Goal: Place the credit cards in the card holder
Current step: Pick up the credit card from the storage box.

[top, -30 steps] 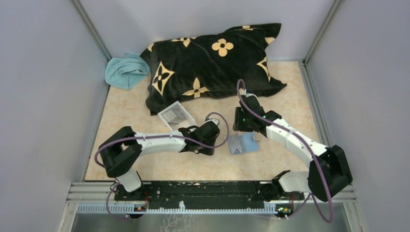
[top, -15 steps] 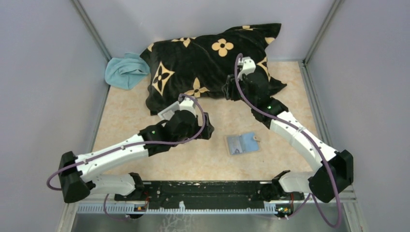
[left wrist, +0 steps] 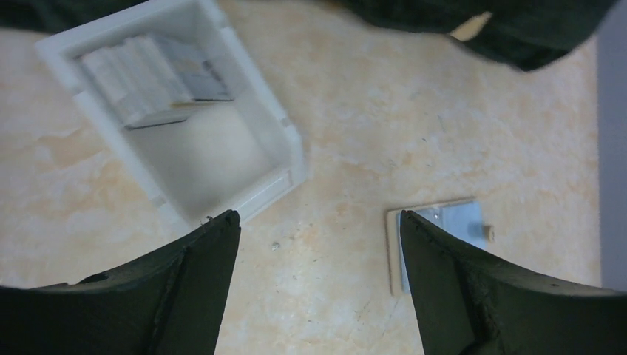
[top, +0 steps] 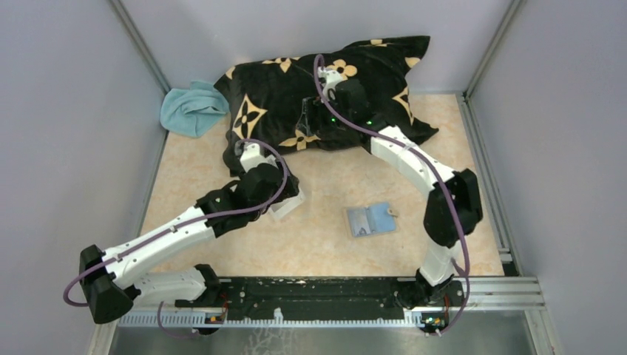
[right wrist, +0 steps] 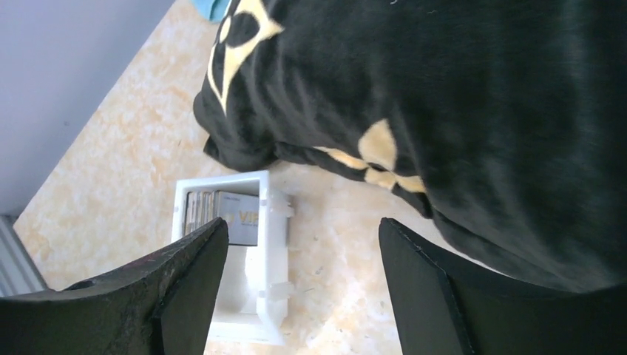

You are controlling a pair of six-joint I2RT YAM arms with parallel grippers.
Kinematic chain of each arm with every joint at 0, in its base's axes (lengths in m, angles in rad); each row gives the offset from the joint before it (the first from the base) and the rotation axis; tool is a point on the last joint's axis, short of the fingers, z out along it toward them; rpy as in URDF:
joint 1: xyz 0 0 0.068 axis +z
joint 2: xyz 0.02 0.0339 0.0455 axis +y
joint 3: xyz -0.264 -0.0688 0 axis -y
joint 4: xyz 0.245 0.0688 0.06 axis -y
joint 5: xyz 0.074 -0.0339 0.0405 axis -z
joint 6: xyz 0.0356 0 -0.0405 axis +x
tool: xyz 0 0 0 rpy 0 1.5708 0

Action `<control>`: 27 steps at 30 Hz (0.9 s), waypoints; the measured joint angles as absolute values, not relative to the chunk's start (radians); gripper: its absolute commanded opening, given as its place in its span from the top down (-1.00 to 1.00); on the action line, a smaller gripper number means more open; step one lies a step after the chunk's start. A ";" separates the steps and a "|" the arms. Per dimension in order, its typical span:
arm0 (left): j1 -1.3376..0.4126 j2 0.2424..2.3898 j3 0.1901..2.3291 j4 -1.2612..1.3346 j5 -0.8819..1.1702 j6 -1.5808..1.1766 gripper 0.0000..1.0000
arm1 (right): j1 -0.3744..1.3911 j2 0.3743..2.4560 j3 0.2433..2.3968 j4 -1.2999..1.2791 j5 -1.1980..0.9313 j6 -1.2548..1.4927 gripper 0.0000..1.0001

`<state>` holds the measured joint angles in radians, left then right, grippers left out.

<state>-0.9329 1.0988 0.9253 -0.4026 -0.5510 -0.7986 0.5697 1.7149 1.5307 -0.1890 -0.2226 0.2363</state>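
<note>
arms (top: 174, 233): white links, black joints | cables (top: 317, 70): purple | fingers (left wrist: 192, 296): black

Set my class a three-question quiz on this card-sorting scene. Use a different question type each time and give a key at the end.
1. True or false: the card holder lies folded shut on the table.
2. Short answer: which end effector hangs above the black pillow, the left end effector or the right end effector?
3. Multiple choice: where does the stack of credit cards sit?
A. in the white tray
B. on the black pillow
C. inside the card holder

Key: 1 false, it lies open; 2 the right end effector; 3 A.
</note>
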 measured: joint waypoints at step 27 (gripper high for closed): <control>-0.534 0.946 0.762 -0.707 -0.524 -1.031 -0.81 | 0.888 2.216 2.065 -0.667 -0.184 0.210 -0.26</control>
<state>-0.5339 0.9459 0.7620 -0.7067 -0.5243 -1.0313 0.8879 2.2162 2.0647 -0.6674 -0.1837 0.2104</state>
